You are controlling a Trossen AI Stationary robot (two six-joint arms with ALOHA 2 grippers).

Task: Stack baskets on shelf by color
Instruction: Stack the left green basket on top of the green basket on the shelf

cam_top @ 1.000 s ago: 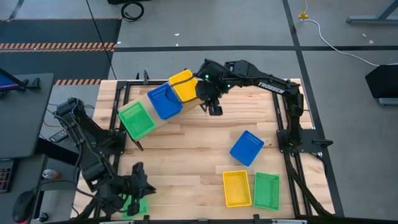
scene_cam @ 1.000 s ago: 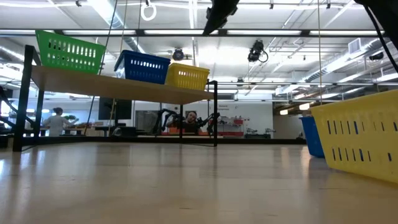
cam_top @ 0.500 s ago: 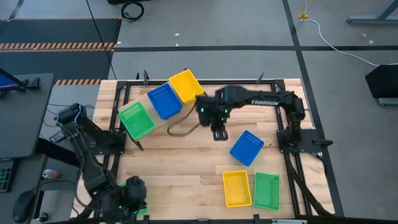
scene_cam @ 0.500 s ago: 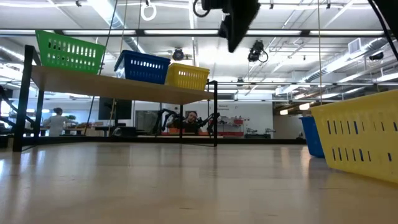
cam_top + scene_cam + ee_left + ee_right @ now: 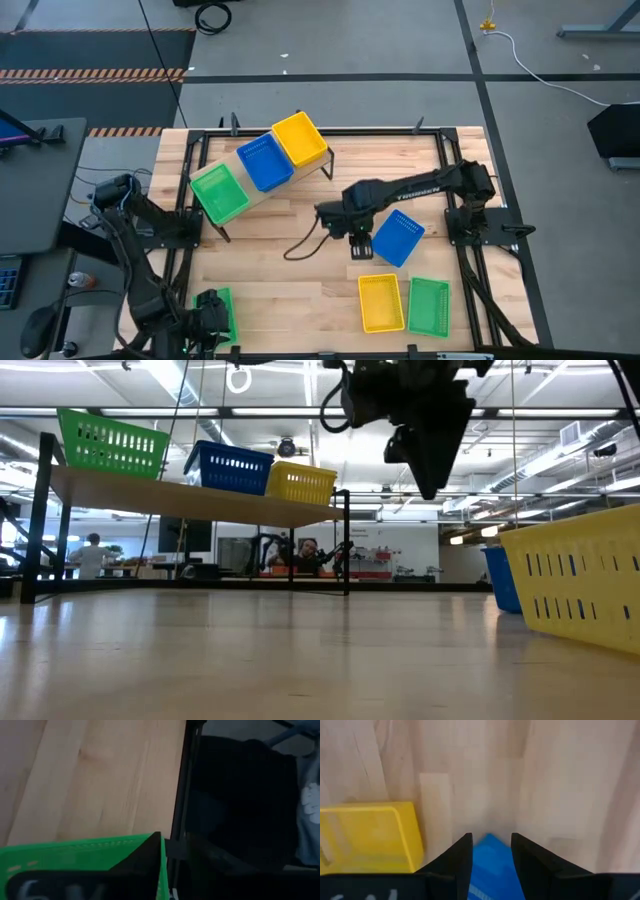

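Right gripper [image 5: 359, 246] hangs above the table, fingers [image 5: 457, 857] apart, a corner of the loose blue perforated plastic basket [image 5: 397, 237] well below them, holding nothing. It came here from the pale plywood shelf [image 5: 262, 190]. Left gripper [image 5: 209, 318] sits over a green mesh basket [image 5: 75, 852] at the near-left corner; grip unclear. Visible: three green, two blue, two yellow; one of each colour on the shelf.

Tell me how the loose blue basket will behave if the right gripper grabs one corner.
Blue basket looks thin, perforated plastic: probably light, slightly flexible. It lies flat on smooth wood, so may slide or pivot. The right gripper is part open well above the table; held by one corner, it would likely hang tilted.
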